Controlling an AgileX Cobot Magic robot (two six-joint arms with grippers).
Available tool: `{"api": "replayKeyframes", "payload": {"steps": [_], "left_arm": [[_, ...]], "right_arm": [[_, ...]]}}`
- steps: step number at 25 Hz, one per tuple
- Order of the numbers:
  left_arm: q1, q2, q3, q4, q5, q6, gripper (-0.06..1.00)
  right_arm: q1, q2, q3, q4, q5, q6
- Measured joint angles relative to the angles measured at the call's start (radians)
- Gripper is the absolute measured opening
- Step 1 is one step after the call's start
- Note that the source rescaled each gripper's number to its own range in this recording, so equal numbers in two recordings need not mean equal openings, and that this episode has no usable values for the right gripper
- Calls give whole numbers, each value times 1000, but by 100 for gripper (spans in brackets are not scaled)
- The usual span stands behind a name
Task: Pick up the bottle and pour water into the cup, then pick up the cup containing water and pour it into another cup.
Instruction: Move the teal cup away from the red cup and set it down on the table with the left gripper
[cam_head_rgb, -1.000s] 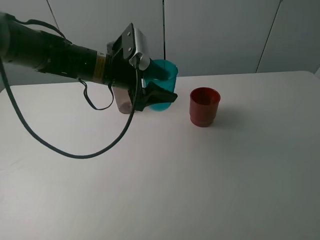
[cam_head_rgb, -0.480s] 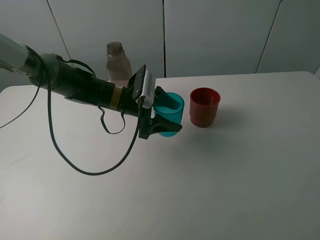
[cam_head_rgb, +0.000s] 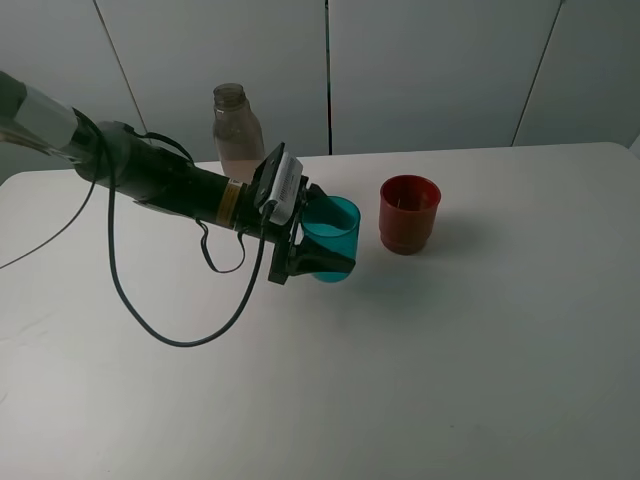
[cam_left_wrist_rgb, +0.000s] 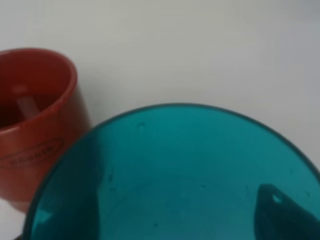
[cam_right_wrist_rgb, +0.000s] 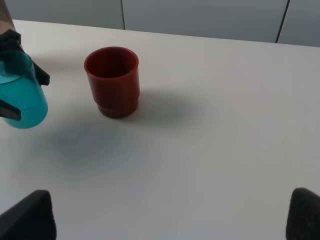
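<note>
- Jaws of left gripper clasp the teal cup, lifted above the table.
- Right jaws: spread, idle.
- Bottle stands set down; setting down the teal cup remains.

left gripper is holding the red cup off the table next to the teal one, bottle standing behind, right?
Not quite. The left gripper holds the teal cup off the table, and the red cup stands beside it on the table, as the exterior high view shows. The bottle does stand behind.
</note>
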Motion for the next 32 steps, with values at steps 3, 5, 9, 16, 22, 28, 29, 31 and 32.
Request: {"api": "replayKeyframes", "payload": {"steps": [3,5,9,16,22,28,29,31,32], "left_arm": [[7,3,-3,9,33,-4,14],[10,14,-3,9,35,-9,14],[12,35,-3,9,35,-11,14],[12,50,-3,9,35,-11,14],[12,50,-5,17,35,-11,20],[12,50,-5,22,35,-11,97],[12,50,-5,26,35,-11,98],[12,50,-5,33,35,-13,98],[12,50,-5,35,35,-23,98]], "right_arm": [[0,0,0,0,0,0],[0,0,0,0,0,0],[0,0,0,0,0,0],[0,0,0,0,0,0],[0,0,0,0,0,0],[0,0,0,0,0,0],[0,0,0,0,0,0],[0,0,0,0,0,0],[0,0,0,0,0,0]]}}
